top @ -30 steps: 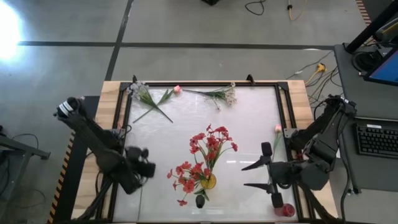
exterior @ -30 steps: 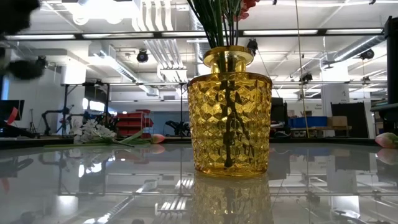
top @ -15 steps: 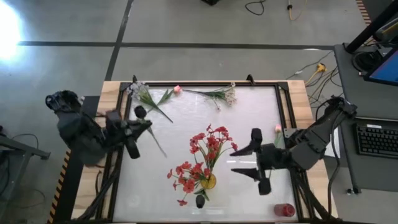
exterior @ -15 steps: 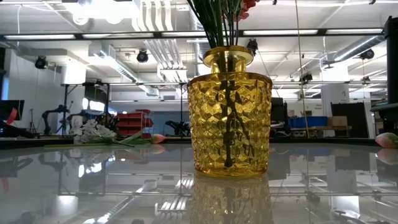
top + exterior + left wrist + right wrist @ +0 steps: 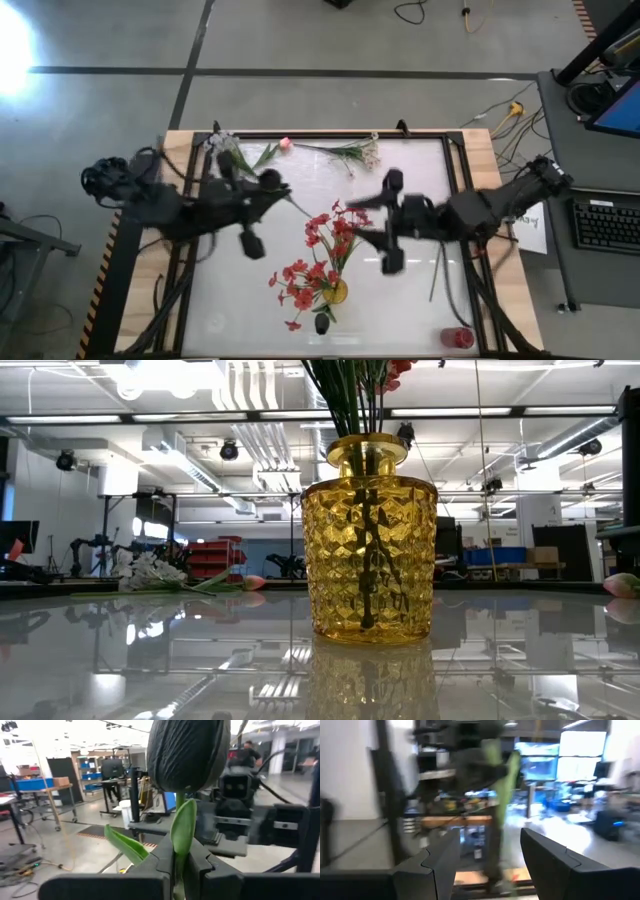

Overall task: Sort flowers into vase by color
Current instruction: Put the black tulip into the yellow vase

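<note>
The table [image 5: 420,290] is a glossy white sheet in a dark frame with a pale wooden border, standing on grey concrete crossed by dark lines, with loose cables beyond the far edge. Near the middle, toward the near edge, stands the yellow cut-glass vase [image 5: 368,540], green stems inside it and the red flowers [image 5: 325,255] spreading above. From table height its facets mirror in the shiny top, and behind it runs a bright workshop: ceiling pipes, strip lights, shelving, red bins.

Along the far edge lie a white spray [image 5: 358,154] and a pink bud [image 5: 285,143] on green stems, well apart from the vase. A dark bud [image 5: 321,323] sits at the near edge just beside the vase, and a small red thing [image 5: 460,338] rests by the near right corner. A lone green stem [image 5: 437,272] lies toward the right edge.

The left claw [image 5: 262,205] hangs over the table's left half, pinched tight on a flower stem [image 5: 181,837]; its wrist camera shows a big dark bud [image 5: 187,752] right above the fingers [image 5: 150,867]. The right claw [image 5: 385,222] hovers over the centre right, just beside the red blooms, fingers [image 5: 437,865] spread apart with nothing between them. A keyboard [image 5: 607,224] sits off to the right of the table
</note>
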Controlling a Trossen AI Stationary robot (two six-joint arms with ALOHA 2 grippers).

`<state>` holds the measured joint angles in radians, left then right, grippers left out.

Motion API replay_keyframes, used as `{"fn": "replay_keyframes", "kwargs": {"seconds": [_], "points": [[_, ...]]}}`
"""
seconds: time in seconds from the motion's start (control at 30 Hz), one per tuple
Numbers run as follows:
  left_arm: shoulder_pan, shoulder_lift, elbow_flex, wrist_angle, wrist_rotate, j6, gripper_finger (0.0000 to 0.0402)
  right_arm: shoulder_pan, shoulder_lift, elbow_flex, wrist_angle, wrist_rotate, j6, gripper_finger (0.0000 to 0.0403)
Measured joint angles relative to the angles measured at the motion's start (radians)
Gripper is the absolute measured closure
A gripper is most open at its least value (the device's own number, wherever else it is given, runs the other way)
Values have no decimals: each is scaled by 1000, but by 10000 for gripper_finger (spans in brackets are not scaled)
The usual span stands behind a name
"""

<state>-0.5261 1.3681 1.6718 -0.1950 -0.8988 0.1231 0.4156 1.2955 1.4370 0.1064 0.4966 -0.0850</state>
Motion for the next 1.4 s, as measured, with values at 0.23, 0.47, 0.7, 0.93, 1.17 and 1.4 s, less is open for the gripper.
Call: {"fn": "replay_keyframes", "kwargs": {"seconds": [0.23, 0.47, 0.7, 0.93, 1.17, 1.4], "points": [[63, 108, 77, -7, 65, 47, 401, -92, 60, 31, 2, -37, -74, 202], [75, 134, 106, -6, 87, 32, 401, -113, 101, 91, 5, -105, -73, 202], [77, 155, 106, 17, 100, 28, 401, -134, 147, 137, 5, -105, -66, 205], [78, 163, 106, 54, 97, 26, 401, -155, 147, 139, 3, -113, -6, 291], [85, 162, 106, 54, 98, -23, 368, -165, 147, 140, -4, -136, 4, 386], [76, 121, 113, -67, 99, -67, 239, -173, 104, 140, -24, -85, -72, 390]]}}
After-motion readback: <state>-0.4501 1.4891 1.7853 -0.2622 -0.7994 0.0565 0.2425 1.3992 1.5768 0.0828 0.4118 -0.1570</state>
